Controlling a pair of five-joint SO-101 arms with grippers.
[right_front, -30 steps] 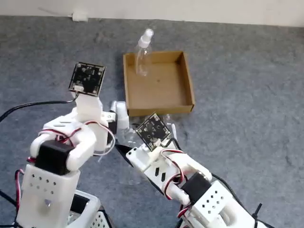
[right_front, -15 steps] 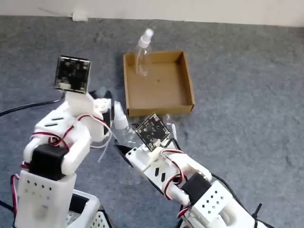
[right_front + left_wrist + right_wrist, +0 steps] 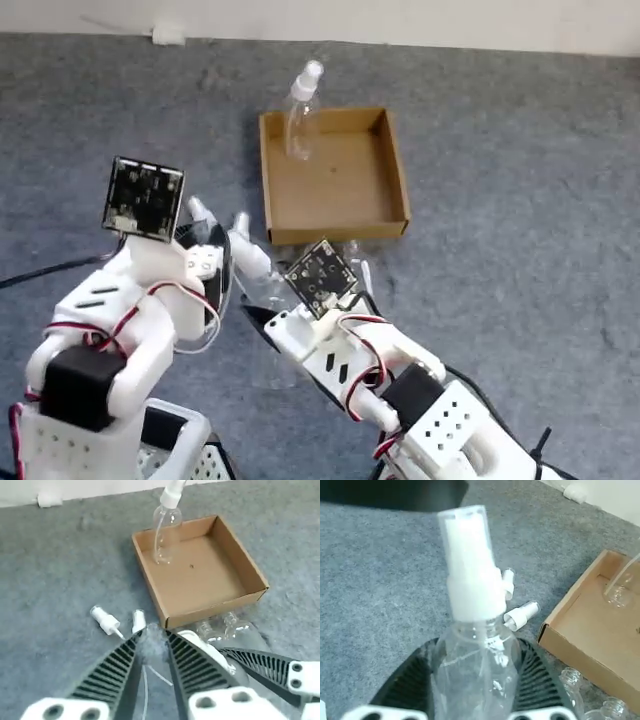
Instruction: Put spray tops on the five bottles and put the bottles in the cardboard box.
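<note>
The right gripper (image 3: pixel 476 677) is clamped on the shoulder of a clear plastic spray bottle (image 3: pixel 472 647), just near of the cardboard box (image 3: pixel 338 230) at its near left corner; a white spray top (image 3: pixel 469 565) sits on the neck. The left gripper (image 3: pixel 153 647) hangs above it, jaws shut. The bottle looks empty, light, thin-walled and slick, so a hard squeeze may dent it; grip the body, and turn the top by its stiff collar.
</note>
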